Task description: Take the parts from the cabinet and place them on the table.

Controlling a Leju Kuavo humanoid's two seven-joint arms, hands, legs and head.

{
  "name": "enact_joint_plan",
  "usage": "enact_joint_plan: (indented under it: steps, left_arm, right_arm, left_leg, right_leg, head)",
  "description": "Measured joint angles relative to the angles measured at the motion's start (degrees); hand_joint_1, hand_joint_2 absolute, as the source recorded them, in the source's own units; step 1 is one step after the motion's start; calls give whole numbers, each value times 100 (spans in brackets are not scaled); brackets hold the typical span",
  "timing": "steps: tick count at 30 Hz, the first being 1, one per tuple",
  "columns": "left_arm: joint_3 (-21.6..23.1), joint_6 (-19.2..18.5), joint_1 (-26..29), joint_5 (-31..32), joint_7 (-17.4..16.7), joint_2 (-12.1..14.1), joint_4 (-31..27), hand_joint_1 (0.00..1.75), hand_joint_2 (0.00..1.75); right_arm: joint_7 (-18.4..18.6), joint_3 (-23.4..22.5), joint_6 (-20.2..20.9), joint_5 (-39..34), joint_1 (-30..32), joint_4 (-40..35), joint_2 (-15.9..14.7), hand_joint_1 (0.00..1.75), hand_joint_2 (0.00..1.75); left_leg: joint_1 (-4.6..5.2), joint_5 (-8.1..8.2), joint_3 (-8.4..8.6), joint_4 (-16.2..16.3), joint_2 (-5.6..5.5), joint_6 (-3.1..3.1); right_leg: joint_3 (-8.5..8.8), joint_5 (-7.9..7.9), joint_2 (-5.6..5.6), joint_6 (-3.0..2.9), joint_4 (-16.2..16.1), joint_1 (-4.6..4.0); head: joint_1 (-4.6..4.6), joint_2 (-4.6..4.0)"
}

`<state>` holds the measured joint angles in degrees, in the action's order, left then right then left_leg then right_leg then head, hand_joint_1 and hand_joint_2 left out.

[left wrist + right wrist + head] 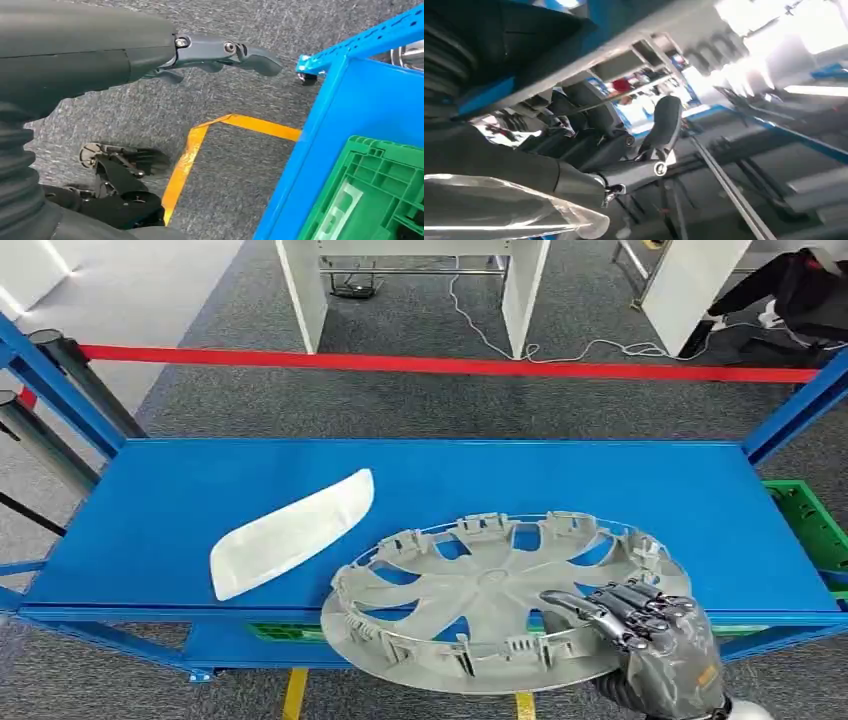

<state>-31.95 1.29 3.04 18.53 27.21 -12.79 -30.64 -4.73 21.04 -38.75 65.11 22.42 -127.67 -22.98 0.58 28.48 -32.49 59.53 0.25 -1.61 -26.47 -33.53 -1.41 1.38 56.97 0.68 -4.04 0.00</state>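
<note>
Fingers [610, 612] of right hand [655, 635] grasping wheel cover [500, 595], overhanging bench [600, 480] edge; could tip floorward if released. Left hand [220, 52] slack, holding nothing.

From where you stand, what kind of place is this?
Probably a workshop or demo hall for car parts: a blue shelf table carrying a grey wheel cover, green crates, and a red barrier belt marking a boundary.

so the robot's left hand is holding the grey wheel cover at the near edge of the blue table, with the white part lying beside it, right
Not quite: it is the right hand that holds the grey wheel cover, as the head view shows. The left hand hangs over the carpet, holding nothing. The rest stands: the cover is at the near edge of the blue table, with the white part beside it.
</note>
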Motion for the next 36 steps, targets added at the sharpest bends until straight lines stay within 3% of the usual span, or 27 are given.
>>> enact_joint_plan:
  steps: [4, 5, 7, 9, 15, 17, 18, 19, 20, 21, 24, 25, 26, 27, 29, 30, 31, 34, 35, 36]
  left_arm:
    - [-39, -4, -17, 68, 164, -7, 30, 0, 175]
    - [-55, 9, -32, 71, 194, -7, 44, 0, 175]
    - [-90, 105, -41, 66, 269, -7, 61, 0, 175]
    - [-129, 151, -45, 64, 286, -7, 68, 0, 175]
    - [-188, 304, -40, 210, 339, -22, 74, 0, 175]
    - [-206, 339, -38, 269, 352, -22, 74, 0, 175]
    - [-210, 348, -38, 316, 361, -22, 74, 0, 175]
    - [-212, 361, -41, 369, 378, -22, 76, 0, 175]
    - [-212, 369, -46, 416, 380, -33, 85, 0, 175]
    - [-212, 402, -55, 474, 387, -35, 90, 0, 175]
    - [-214, 426, -69, 560, 376, -57, 90, 0, 175]
    - [-219, 437, -69, 564, 367, -59, 90, 0, 175]
    - [-230, 439, -62, 562, 367, -61, 90, 0, 175]
    - [-258, 439, -57, 558, 367, -65, 90, 0, 175]
    - [-328, 400, -38, 527, 352, -68, 90, 0, 175]
    - [-418, 400, -28, 516, 352, -39, 85, 0, 175]
    - [-490, 382, -25, 508, 354, -48, 85, 0, 175]
    - [-673, 326, 7, 495, 359, -29, 76, 0, 175]
    - [-715, 317, 28, 495, 359, -15, 76, 0, 175]
    - [-741, 315, 40, 495, 358, -15, 76, 0, 175]
  right_arm:
    - [-2462, -660, -41, -1897, 18, 13, 770, 175, 175]
    - [-2845, -750, -94, -2329, 31, 13, 890, 175, 175]
    - [-3210, -678, -114, -3406, 93, -7, 970, 175, 175]
    - [-3231, -453, -111, -4121, 177, -4, 970, 175, 175]
    - [-3354, -233, -103, -5039, 364, -2, 965, 175, 175]
    - [-3358, -113, -90, -5515, 384, -4, 915, 175, 175]
    - [-3360, -66, -37, -5692, 387, -20, 889, 175, 175]
    - [-3360, -12, 56, -5813, 382, -72, 841, 175, 175]
    - [-3360, 21, 127, -5880, 375, -101, 790, 175, 175]
    - [-3363, 58, 220, -5934, 366, -124, 745, 175, 175]
    - [-3363, 148, 496, -6059, 302, -175, 677, 175, 175]
    - [-3363, 145, 629, -6115, 289, -173, 674, 175, 175]
    - [-3363, 145, 763, -6173, 273, -168, 674, 175, 175]
    - [-3363, 143, 939, -6227, 251, -155, 674, 175, 175]
    - [-3361, 128, 1530, -6301, 138, -103, 711, 175, 175]
    - [-3360, 86, 1922, -6323, -5, 16, 828, 175, 175]
    - [-3360, 53, 2171, -6334, -56, 81, 898, 175, 175]
    - [-3361, -1, 2505, -6362, -241, 308, 1113, 175, 175]
    - [-3360, -10, 2520, -6358, -281, 352, 1149, 175, 175]
    - [-3363, -21, 2542, -6358, -299, 387, 1177, 175, 175]
  left_leg:
    - [-2, 0, 0, -1, 0, 0]
    - [-2, 0, 0, -2, 0, 0]
    - [-3, 1, 0, -3, -1, 1]
    - [-2, 2, -1, -4, -1, 1]
    - [0, 4, -3, -4, -1, 1]
    - [33, 41, -6, 28, -7, -72]
    - [45, 16, -1, 22, -9, -87]
    - [40, -37, 20, -59, -11, -141]
    - [-35, -105, 99, -187, -2, -147]
    - [-33, -129, 124, -237, -2, -178]
    - [-33, -137, 100, -235, -13, -187]
    - [-37, -138, 96, -230, -19, -185]
    - [-50, -134, 96, -223, -28, -175]
    - [-71, -127, 96, -208, -34, -152]
    - [-122, -76, 80, -111, -49, -40]
    - [-114, -61, 29, -76, -54, 33]
    - [-87, -61, -4, -13, -65, 68]
    - [-98, -141, -49, 15, -106, 152]
    - [-108, -111, -75, 36, -105, 171]
    - [-115, 34, -124, 139, -84, 199]
  right_leg:
    - [-2, 0, 4, 0, 0, -1]
    - [-1, -1, 2, -1, 0, -1]
    - [3, -5, 1, -6, 1, -3]
    - [3, -5, 1, -6, 1, -3]
    - [3, -6, -3, -5, 0, -2]
    - [12, 13, -8, 41, -42, 31]
    - [27, 38, -12, 64, -55, 32]
    - [78, 61, -16, 106, -87, 22]
    - [10, -41, 12, 110, 17, 40]
    - [-65, -189, 60, 109, 205, 8]
    - [-681, -740, 127, 144, 1372, 43]
    - [-821, -727, 128, 168, 1588, 53]
    - [-830, -554, 126, 196, 1529, 74]
    - [-737, -290, 125, 228, 1260, 104]
    - [-328, 270, 127, 327, 301, 187]
    - [-211, 121, 195, 345, 218, 142]
    - [-237, 243, 238, 221, 270, 147]
    - [-341, 203, 220, 114, 300, 128]
    - [-384, 235, 190, 58, 280, 152]
    - [-401, 259, 168, 19, 280, 148]
  head:
    - [6, 0]
    - [13, 0]
    - [0, 0]
    - [-2, 0]
    - [-4, 0]
    - [4, 0]
    - [7, 0]
    - [2, 0]
    - [2, 2]
    - [-15, 0]
    - [-22, 0]
    - [-26, 0]
    - [-24, 2]
    - [-24, 0]
    - [-32, 0]
    - [-69, 0]
    - [-70, 4]
    - [-28, 2]
    - [-28, 0]
    - [-15, 0]
